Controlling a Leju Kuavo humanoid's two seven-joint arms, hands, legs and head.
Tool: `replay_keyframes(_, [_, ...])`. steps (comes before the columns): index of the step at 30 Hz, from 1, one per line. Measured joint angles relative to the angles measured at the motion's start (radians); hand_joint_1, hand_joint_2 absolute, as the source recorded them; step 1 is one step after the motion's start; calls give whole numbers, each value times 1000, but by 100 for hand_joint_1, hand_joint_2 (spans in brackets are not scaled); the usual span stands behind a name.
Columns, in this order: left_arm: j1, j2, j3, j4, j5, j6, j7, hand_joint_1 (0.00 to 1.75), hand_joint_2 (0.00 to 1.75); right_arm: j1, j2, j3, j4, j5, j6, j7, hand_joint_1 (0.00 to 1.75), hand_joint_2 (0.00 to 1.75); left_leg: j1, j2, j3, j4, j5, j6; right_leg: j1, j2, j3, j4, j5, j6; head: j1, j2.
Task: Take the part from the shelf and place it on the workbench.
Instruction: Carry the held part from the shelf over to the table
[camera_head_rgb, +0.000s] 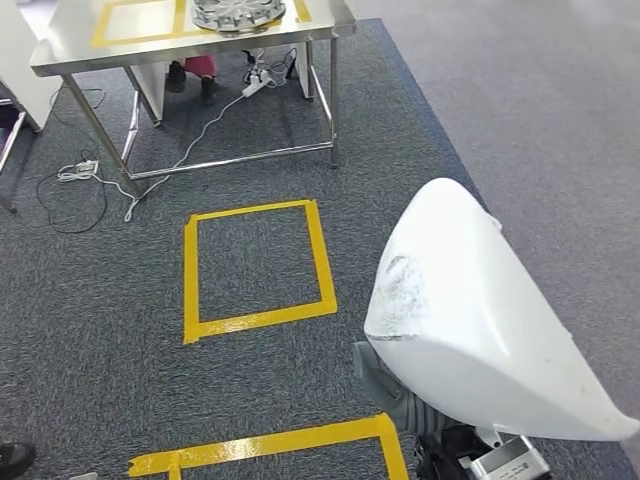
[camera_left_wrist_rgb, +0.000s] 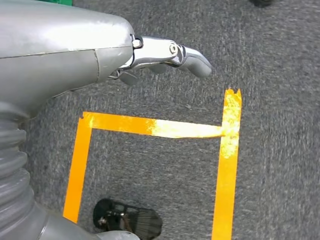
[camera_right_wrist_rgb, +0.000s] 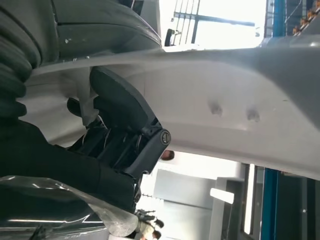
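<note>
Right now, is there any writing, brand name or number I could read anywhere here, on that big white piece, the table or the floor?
No readable text anywhere.
White part: scuff marks, no lettering.
Yellow tape on the carpet: plain squares, no words or numbers.
Steel table: yellow tape outline, no label.
Small grey box under the part: any marking is too small to read.

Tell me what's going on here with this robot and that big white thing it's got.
The robot's right hand holds a large white curved moulded shell part, carrying it above the grey carpet. Ahead stands a stainless steel workbench marked with yellow tape, with a round silver metal disc already on it. Yellow tape squares mark the floor between the robot and the bench. The left hand hangs over the carpet, holding nothing. The part is not yet on the bench.
</note>
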Motion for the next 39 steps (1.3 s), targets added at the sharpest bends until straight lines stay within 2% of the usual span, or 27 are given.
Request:
replay_keyframes(1, [0,0,0,0,2,0,0,0,175,-1,0,0,-1,-1,3,0,175,175,-5,16,15,-32,4,6,3,-10,3,0,-4,6,1,0])
replay_keyframes(2, [1,0,0,0,2,-1,0,0,175,-3,0,0,-1,-1,5,-1,175,175,-10,20,17,-41,-2,11,6,-21,5,-1,-7,11,2,0])
replay_keyframes(3, [3,0,0,0,3,-1,-1,0,175,-6,0,0,-1,-1,7,-1,175,175,-10,11,16,-46,-3,16,7,-32,9,-2,-9,16,3,0])
replay_keyframes(4, [7,0,0,0,3,-1,-1,0,175,-9,0,1,-1,-1,8,-1,175,175,-8,0,16,-49,-2,21,6,-32,11,-2,-14,21,5,0])
replay_keyframes(6, [10,-1,0,0,3,-2,-1,0,175,-11,0,1,-2,0,8,-1,175,175,-1,-23,21,-56,1,33,2,14,-3,33,-40,31,8,0])
replay_keyframes(8, [8,-1,0,0,5,-3,-1,0,175,-10,0,1,-2,-1,6,-1,175,175,3,-49,23,-59,1,41,-1,74,-64,151,-94,36,13,0])
replay_keyframes(9, [7,0,0,0,6,-4,-1,0,175,-9,0,0,-2,-2,6,0,175,175,3,-62,23,-59,1,44,-1,85,-104,219,-118,37,14,0])
replay_keyframes(10, [7,0,0,0,7,-6,-1,0,175,-8,-1,0,-1,-2,6,0,175,175,3,-76,24,-59,0,45,-1,89,-136,268,-127,38,15,0])
replay_keyframes(11, [8,-1,0,0,8,-7,-1,0,175,-7,-1,0,-1,-2,6,0,175,175,2,-91,25,-58,0,45,-1,91,-151,281,-114,38,15,0])
replay_keyframes(12, [9,-1,0,0,8,-8,-1,0,175,-8,-1,0,-1,-3,6,1,175,175,3,-106,28,-58,-1,44,-1,93,-148,254,-83,37,16,0])
replay_keyframes(13, [9,-1,0,0,8,-8,-1,0,175,-8,-1,0,-1,-3,6,1,175,175,3,-121,30,-58,-2,43,-2,103,-128,194,-38,34,16,0])
replay_keyframes(15, [8,-1,0,0,8,-9,-1,0,175,-8,-1,0,0,-3,6,1,175,175,3,-150,31,-54,-5,36,-6,147,-76,68,21,27,15,0])
replay_keyframes(16, [8,-1,0,0,8,-10,-1,0,175,-8,-1,0,0,-3,6,1,175,175,5,-162,27,-53,-5,30,-6,165,-58,30,32,23,15,0])
replay_keyframes(17, [9,-1,0,0,8,-10,-1,0,175,-8,-1,0,0,-3,6,1,175,175,6,-172,23,-52,-4,24,-6,174,-50,17,30,19,15,0])
replay_keyframes(19, [13,0,0,0,8,-11,-1,0,175,-10,-1,0,-1,-3,7,1,175,175,11,-190,17,-53,0,10,-5,155,-43,10,32,11,15,0])
replay_keyframes(20, [14,0,0,0,9,-11,-1,0,175,-11,-1,0,-1,-3,7,1,175,175,10,-179,14,-47,-4,4,-6,144,-39,5,34,6,13,0])
replay_keyframes(21, [14,-1,0,-1,9,-11,-1,0,175,-11,-1,0,-1,-3,7,1,175,175,9,-155,4,-25,-18,-1,-8,131,-34,0,35,0,9,0])
replay_keyframes(23, [10,-2,-1,-1,10,-11,-1,0,175,-8,-1,0,-1,-4,6,1,175,175,8,-91,-42,76,-71,-11,-9,105,-26,-5,33,-9,2,0])
replay_keyframes(24, [8,-2,-1,-1,12,-11,-1,0,175,-7,-1,0,-1,-6,6,2,175,175,10,-74,-75,143,-101,-16,-8,93,-24,-6,31,-11,0,0])
replay_keyframes(25, [8,-2,0,-1,15,-11,-1,0,175,-6,-1,0,-1,-8,6,4,175,175,12,-67,-100,194,-118,-19,-8,84,-24,-5,29,-12,0,0])
replay_keyframes(26, [9,-2,0,-1,17,-12,-1,0,175,-6,-1,-1,-1,-11,6,7,175,175,15,-64,-112,219,-118,-21,-8,77,-23,-5,28,-11,0,0])
replay_keyframes(27, [11,-2,0,-1,20,-12,-1,0,175,-6,-1,-1,-1,-13,6,10,175,175,16,-63,-104,204,-99,-22,-8,72,-21,-5,26,-10,0,0])
replay_keyframes(29, [12,-1,1,-1,21,-13,-1,0,175,-6,-1,-1,-1,-16,7,13,175,175,17,-59,-43,83,-32,-18,-8,66,-14,-5,21,-6,0,0])
replay_keyframes(31, [11,-1,1,-1,23,-14,0,0,175,-6,-1,-2,-1,-19,13,21,175,175,14,-53,14,-27,1,-9,-3,63,-10,-3,15,4,1,0])
replay_keyframes(32, [10,-1,1,-1,26,-15,0,0,175,-6,-1,-3,-1,-23,19,27,175,175,14,-51,25,-51,1,-6,0,62,-11,-1,12,6,1,0])
replay_keyframes(36, [13,-5,1,-1,38,-20,0,0,175,-5,-1,-11,0,-43,42,51,175,175,13,-53,27,-59,-4,-3,2,63,-8,-6,12,-11,2,0])
replay_keyframes(39, [14,-5,1,-2,47,-23,1,0,175,-4,-1,-18,2,-64,59,66,175,175,11,-53,28,-59,-7,3,1,63,-4,-14,15,-6,2,0])
